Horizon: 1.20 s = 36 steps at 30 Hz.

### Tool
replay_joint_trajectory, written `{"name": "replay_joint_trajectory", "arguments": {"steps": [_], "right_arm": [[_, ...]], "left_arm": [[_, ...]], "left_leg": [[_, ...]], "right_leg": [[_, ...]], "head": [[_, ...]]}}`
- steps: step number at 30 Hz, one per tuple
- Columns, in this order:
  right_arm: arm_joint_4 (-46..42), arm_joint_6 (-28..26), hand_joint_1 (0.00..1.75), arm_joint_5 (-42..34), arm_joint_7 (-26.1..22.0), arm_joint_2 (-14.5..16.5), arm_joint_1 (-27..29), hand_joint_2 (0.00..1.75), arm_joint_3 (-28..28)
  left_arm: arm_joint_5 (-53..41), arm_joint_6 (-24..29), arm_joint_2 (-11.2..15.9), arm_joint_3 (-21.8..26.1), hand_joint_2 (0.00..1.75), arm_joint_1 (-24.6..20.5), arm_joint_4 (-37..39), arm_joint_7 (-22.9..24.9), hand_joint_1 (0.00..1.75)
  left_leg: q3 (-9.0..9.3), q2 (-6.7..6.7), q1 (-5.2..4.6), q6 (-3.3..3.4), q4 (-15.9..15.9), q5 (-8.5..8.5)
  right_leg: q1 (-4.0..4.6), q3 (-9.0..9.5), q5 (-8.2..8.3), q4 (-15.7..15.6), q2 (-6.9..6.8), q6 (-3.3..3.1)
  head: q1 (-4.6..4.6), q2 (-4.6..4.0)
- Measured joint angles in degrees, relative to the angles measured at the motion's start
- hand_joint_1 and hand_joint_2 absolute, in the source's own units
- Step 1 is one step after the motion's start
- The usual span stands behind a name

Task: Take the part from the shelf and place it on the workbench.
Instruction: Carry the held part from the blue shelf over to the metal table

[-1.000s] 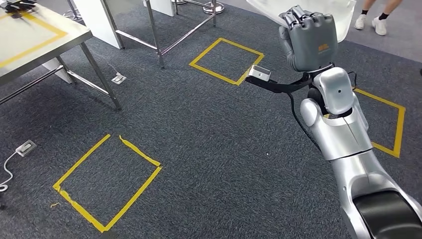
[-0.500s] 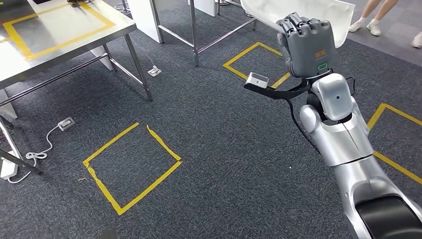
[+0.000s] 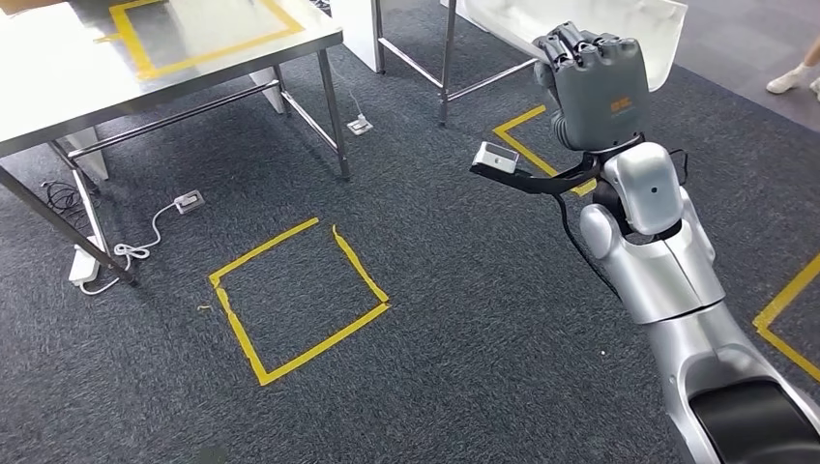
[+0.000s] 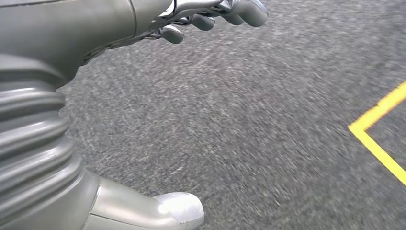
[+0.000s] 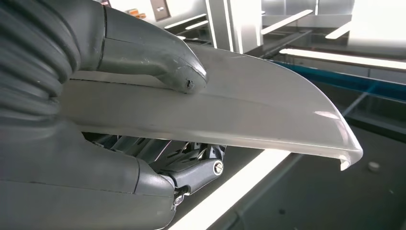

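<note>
From the head view, the robot's right hand [image 3: 592, 85] is raised up high and holds a big white curved plastic part [image 3: 580, 24]. The dark fingers [image 3: 571, 43] are curled tight over the near edge of the part, so the hand grips it. The part lies long, sideways, stretching out past both sides of the hand. The shiny steel counter with a yellow tape square on top [image 3: 58, 77] stands off to the robot's left, well apart from the hand. The part has to travel that way, so I think the robot must turn and walk more to the left before it can set the part down. The right hand is the one with the part, so it is the one that will reach. On the dark grey carpet floor [image 3: 454, 329] there is a yellow tape square [image 3: 300, 300] near the counter's legs.

From the left wrist view, the left hand [image 4: 143, 28] hangs over the carpet. Its fingers [image 4: 210, 14] are bent a little, apart from the thumb, with nothing in them.

From the right wrist view, the thick grey thumb [image 5: 158, 62] presses on top of the white part, and the other fingers [image 5: 191, 163] hook under it. The part's long edge runs away from the hand to a rounded tip.
</note>
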Motion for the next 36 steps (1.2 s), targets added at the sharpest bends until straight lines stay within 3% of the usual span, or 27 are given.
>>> {"name": "replay_joint_trajectory", "arguments": {"steps": [2, 3, 5, 6, 7, 8, 10, 12, 14, 16, 18, 20, 21, 22, 23, 24, 26, 29, 31, 34, 35, 36], "right_arm": [[-0.27, -0.01, 1.75, -0.04, -0.01, -0.22, -0.06, 1.75, -0.02], [-0.28, 0.04, 1.75, -0.06, -0.02, -0.45, 0.04, 1.75, -0.02], [-0.27, 0.24, 1.75, -0.08, -0.01, -0.85, 0.48, 1.75, -0.03], [-0.25, 0.37, 1.75, -0.08, -0.04, -0.94, 0.69, 1.75, -0.03], [-0.25, 0.46, 1.75, -0.09, -0.07, -0.96, 0.80, 1.75, -0.02], [-0.24, 0.51, 1.75, -0.10, -0.10, -0.97, 0.81, 1.75, -0.02], [-0.24, 0.55, 1.75, -0.14, -0.11, -1.06, 0.75, 1.75, -0.01], [-0.23, 0.51, 1.75, -0.16, -0.01, -1.16, 0.78, 1.75, -0.02], [-0.24, 0.42, 1.75, -0.15, 0.12, -1.14, 0.87, 1.75, -0.03], [-0.28, 0.36, 1.75, -0.13, 0.14, -1.08, 1.02, 1.75, -0.03], [-0.32, 0.38, 1.75, -0.10, 0.14, -1.21, 1.36, 1.75, -0.14], [-0.32, 0.49, 1.75, -0.15, -0.02, -1.48, 1.86, 1.75, -0.26], [-0.31, 0.53, 1.75, -0.25, -0.14, -1.61, 2.10, 1.75, -0.29], [-0.29, 0.56, 1.75, -0.39, -0.24, -1.72, 2.27, 1.75, -0.31], [-0.29, 0.57, 1.75, -0.53, -0.31, -1.84, 2.35, 1.75, -0.36], [-0.28, 0.57, 1.75, -0.66, -0.30, -1.93, 2.34, 1.75, -0.44], [-0.26, 0.49, 1.75, -0.81, -0.33, -2.09, 2.21, 1.75, -0.69], [-0.12, 0.32, 1.75, -0.94, -0.60, -2.24, 2.07, 1.75, -0.89], [-0.01, 0.17, 1.75, -1.02, -0.79, -2.26, 1.96, 1.75, -0.95], [0.32, -0.06, 1.75, -1.13, -1.00, -2.32, 1.70, 1.75, -1.05], [0.45, -0.09, 1.75, -1.19, -1.05, -2.33, 1.65, 1.75, -1.07], [0.60, -0.11, 1.75, -1.23, -1.09, -2.33, 1.63, 1.75, -1.08]], "left_arm": [[0.04, -0.34, 0.03, 0.00, 1.75, -0.15, -0.02, 0.09, 0.00], [0.27, -0.74, 0.05, 0.03, 1.75, -0.26, -0.02, 0.14, 0.00], [1.02, -2.03, 0.13, 0.17, 1.75, -0.29, -0.01, 0.28, 0.00], [1.39, -2.79, 0.17, 0.29, 1.75, -0.22, 0.01, 0.36, 0.00], [1.63, -3.59, 0.21, 0.45, 1.75, -0.14, 0.03, 0.45, 0.00], [1.75, -4.52, 0.25, 0.59, 1.75, -0.10, 0.04, 0.57, 0.00], [1.58, -6.79, 0.47, 0.80, 1.75, -0.10, 0.05, 0.91, 0.00], [1.16, -9.19, 1.05, 0.82, 1.75, 0.02, 0.05, 1.40, 0.00], [1.21, -11.30, 1.85, 0.86, 1.75, 0.46, 0.06, 1.87, 0.00], [2.22, -13.29, 2.63, 1.14, 1.75, 0.94, 0.08, 2.09, 0.00], [3.76, -15.08, 3.49, 1.83, 1.75, 1.12, 0.07, 2.12, 0.00], [5.21, -17.06, 4.27, 2.82, 1.75, 1.34, 0.07, 2.08, 0.00], [5.81, -18.13, 4.57, 3.36, 1.75, 1.57, 0.07, 2.06, 0.00], [6.34, -19.06, 4.87, 3.83, 1.75, 1.84, 0.07, 2.03, 0.00], [6.73, -19.83, 5.21, 4.30, 1.75, 2.10, 0.07, 1.98, 0.00], [7.05, -20.39, 5.52, 4.72, 1.75, 2.31, 0.07, 1.90, 0.00], [7.48, -20.90, 6.09, 5.51, 1.75, 2.58, 0.05, 1.56, 0.00], [8.05, -20.36, 6.52, 6.74, 1.75, 3.03, 0.05, 1.02, 0.00], [8.33, -19.94, 6.62, 7.50, 1.75, 3.16, 0.05, 0.78, 0.00], [8.34, -19.98, 6.64, 8.16, 1.75, 3.11, 0.05, 0.24, 0.00], [8.29, -20.09, 6.63, 8.28, 1.75, 3.14, 0.05, 0.00, 0.00], [8.22, -20.20, 6.62, 8.35, 1.75, 3.17, 0.05, -0.23, 0.00]], "left_leg": [[0.21, -1.36, 0.42, 0.62, -0.40, 0.32], [0.19, -2.08, 0.48, 0.77, -0.41, 0.37], [0.10, -3.70, 0.51, 0.91, -0.29, 0.40], [0.07, -4.55, 0.51, 0.90, -0.18, 0.38], [0.05, -5.37, 0.52, 0.86, -0.03, 0.36], [0.05, -6.17, 0.55, 0.77, 0.14, 0.32], [-0.14, -7.75, 0.60, 0.30, 0.51, 0.23], [-0.57, -9.06, 0.67, -0.54, 0.53, 0.37], [-0.96, -9.98, 0.75, -1.41, 0.17, 0.73], [-1.73, -7.83, 0.59, -1.94, 1.29, 0.04], [-4.30, -4.06, 0.46, -2.25, 6.85, -3.08], [-7.72, -2.67, 0.57, -2.54, 14.36, -6.40], [-8.54, -2.52, 0.62, -2.63, 16.29, -6.83], [-8.16, -2.43, 0.64, -2.67, 15.87, -6.13], [-6.64, -2.28, 0.66, -2.64, 13.17, -4.57], [-4.33, -1.90, 0.66, -2.54, 8.94, -2.79], [-0.54, -1.20, 0.44, -1.95, 2.20, -0.87], [0.25, -1.41, 0.21, -0.75, 0.57, -0.87], [0.35, -1.70, 0.27, -0.17, 0.43, -0.76], [0.46, -2.10, 0.13, 0.11, 0.67, -0.93], [0.46, -2.22, 0.08, 0.19, 0.74, -1.03], [0.44, -2.32, 0.06, 0.24, 0.73, -1.04]], "right_leg": [[-0.30, -1.53, -2.36, 3.87, 3.18, 0.66], [-0.38, -3.27, -4.13, 7.65, 4.91, 0.86], [-0.46, -7.07, -6.52, 14.80, 6.14, 1.07], [-0.50, -7.98, -6.23, 16.01, 6.24, 1.09], [-0.57, -7.73, -4.79, 14.79, 6.36, 1.05], [-0.67, -6.39, -2.61, 11.48, 6.69, 0.97], [-0.91, -2.96, 0.58, 3.71, 8.73, 0.80], [-0.83, -1.55, 1.18, 0.33, 9.90, 0.55], [-0.69, -1.45, 1.36, 0.13, 8.87, -0.03], [-0.83, -1.13, 1.70, -0.32, 7.63, -0.96], [-0.80, -1.02, 1.81, -0.60, 6.28, -1.66], [-0.66, -1.03, 1.72, -0.59, 4.99, -1.86], [-0.64, -1.02, 1.68, -0.57, 4.45, -1.87], [-0.63, -1.00, 1.63, -0.54, 4.02, -1.82], [-0.63, -0.95, 1.56, -0.48, 3.64, -1.71], [-0.62, -0.89, 1.44, -0.38, 3.27, -1.52], [-0.37, -0.92, 1.19, -0.16, 2.66, -1.02], [-0.14, -0.86, 1.15, -0.23, 2.19, -0.11], [-0.27, -1.00, 0.77, 0.08, 2.97, 0.40], [-0.18, -0.99, 0.82, -0.22, 4.39, -1.63], [-0.20, -0.76, 1.04, -0.58, 4.35, -1.95], [-0.23, -0.64, 0.96, -0.62, 4.31, -1.53]], "head": [[0.16, 0.00], [0.26, 0.00], [0.38, 0.00], [0.38, 0.00], [0.39, 0.00], [0.39, 0.00], [0.39, 0.00], [0.38, 0.00], [0.38, 0.00], [0.23, 0.00], [0.04, 0.00], [-0.02, 0.00], [-0.02, 0.00], [-0.03, 0.00], [-0.02, 0.00], [-0.02, 0.00], [0.02, 0.00], [0.16, 0.00], [0.19, 0.00], [0.43, 0.00], [0.49, 0.00], [0.50, 0.00]]}}
